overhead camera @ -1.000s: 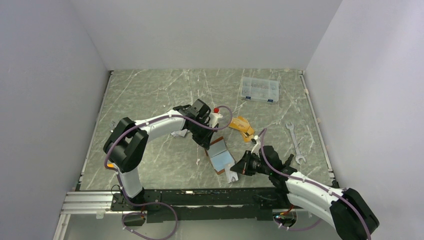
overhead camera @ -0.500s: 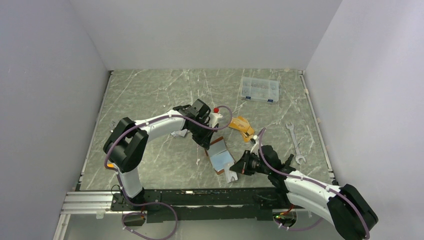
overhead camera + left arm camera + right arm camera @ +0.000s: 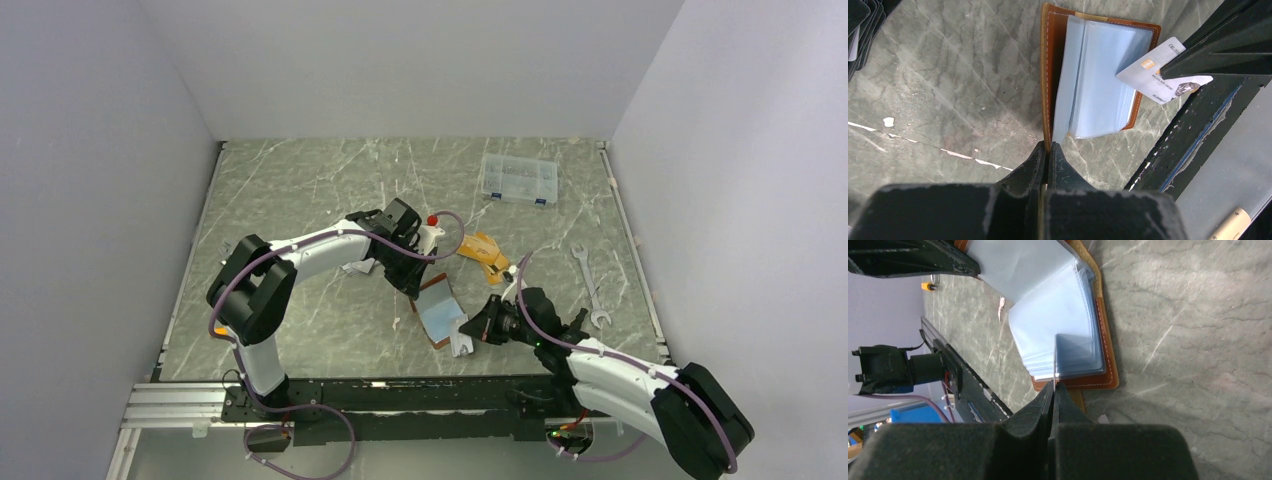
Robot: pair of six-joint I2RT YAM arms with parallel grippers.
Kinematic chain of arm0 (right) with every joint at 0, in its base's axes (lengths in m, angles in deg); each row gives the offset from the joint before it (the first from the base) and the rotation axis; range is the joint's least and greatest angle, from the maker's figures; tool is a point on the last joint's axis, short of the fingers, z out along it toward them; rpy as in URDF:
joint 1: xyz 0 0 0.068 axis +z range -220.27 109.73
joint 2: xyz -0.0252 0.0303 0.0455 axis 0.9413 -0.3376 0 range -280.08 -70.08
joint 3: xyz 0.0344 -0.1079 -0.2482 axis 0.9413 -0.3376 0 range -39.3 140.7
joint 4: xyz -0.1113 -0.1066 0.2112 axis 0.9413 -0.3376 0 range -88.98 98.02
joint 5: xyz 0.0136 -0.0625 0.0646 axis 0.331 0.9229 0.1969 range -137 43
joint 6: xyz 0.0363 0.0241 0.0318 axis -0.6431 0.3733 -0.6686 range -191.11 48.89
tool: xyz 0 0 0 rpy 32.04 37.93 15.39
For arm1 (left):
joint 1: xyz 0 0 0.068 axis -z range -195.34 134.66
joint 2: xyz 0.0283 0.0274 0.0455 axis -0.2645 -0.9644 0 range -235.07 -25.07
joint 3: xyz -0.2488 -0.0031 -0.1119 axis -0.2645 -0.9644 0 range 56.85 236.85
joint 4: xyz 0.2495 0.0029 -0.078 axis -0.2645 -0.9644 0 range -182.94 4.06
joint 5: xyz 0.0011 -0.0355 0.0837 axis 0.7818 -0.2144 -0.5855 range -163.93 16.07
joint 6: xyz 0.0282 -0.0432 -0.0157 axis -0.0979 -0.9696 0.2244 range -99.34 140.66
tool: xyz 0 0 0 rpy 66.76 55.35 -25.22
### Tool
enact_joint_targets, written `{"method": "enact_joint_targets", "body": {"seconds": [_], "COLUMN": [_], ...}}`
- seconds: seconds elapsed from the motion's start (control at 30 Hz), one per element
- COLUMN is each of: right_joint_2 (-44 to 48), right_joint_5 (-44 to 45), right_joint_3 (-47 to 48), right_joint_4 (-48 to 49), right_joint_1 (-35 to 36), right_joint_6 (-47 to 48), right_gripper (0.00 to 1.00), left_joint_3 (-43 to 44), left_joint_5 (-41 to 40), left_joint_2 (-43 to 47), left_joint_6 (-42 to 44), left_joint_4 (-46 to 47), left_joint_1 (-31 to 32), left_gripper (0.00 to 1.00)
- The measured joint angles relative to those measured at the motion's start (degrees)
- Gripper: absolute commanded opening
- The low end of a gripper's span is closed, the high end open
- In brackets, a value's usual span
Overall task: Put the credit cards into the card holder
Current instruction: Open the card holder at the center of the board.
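Observation:
The card holder (image 3: 440, 308) lies open on the table, tan-brown leather with clear inner sleeves (image 3: 1093, 85). My left gripper (image 3: 1048, 147) is shut on the edge of its leather cover (image 3: 1046, 75) and holds it open; it also shows in the top view (image 3: 418, 283). My right gripper (image 3: 1054, 385) is shut on a silver-grey credit card (image 3: 1158, 75), seen edge-on in the right wrist view (image 3: 1054, 357). The card's front end touches the clear sleeves over the holder's lower half (image 3: 1108, 377). Orange-gold cards (image 3: 482, 250) lie beyond the holder. Black cards (image 3: 860, 25) show at the top left of the left wrist view.
A clear plastic compartment box (image 3: 518, 178) stands at the back right. A metal wrench (image 3: 588, 285) lies behind my right arm. A few light cards (image 3: 358, 266) lie under the left arm. The table's front rail (image 3: 963, 390) runs close to the holder.
My right gripper has moved a little to the back along the card holder, bringing the silver-grey card up against the clear sleeves. The left gripper has held still.

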Motion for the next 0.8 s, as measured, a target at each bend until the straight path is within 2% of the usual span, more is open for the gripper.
{"method": "enact_joint_targets", "body": {"seconds": [0.5,0.8], "right_joint_2": [3.5,3.8], "right_joint_5": [6.9,7.7], "right_joint_3": [-0.1,-0.6], "right_joint_4": [-2.2,-2.1], "right_joint_1": [0.0,0.0], "right_joint_6": [-0.8,-1.3], "right_gripper": [0.0,0.0], "left_joint_3": [0.0,0.0], "left_joint_5": [1.0,1.0], "left_joint_2": [0.0,0.0], "left_joint_6": [0.0,0.0], "left_joint_4": [-0.2,-0.2], "left_joint_1": [0.0,0.0], "left_gripper": [0.0,0.0]}}
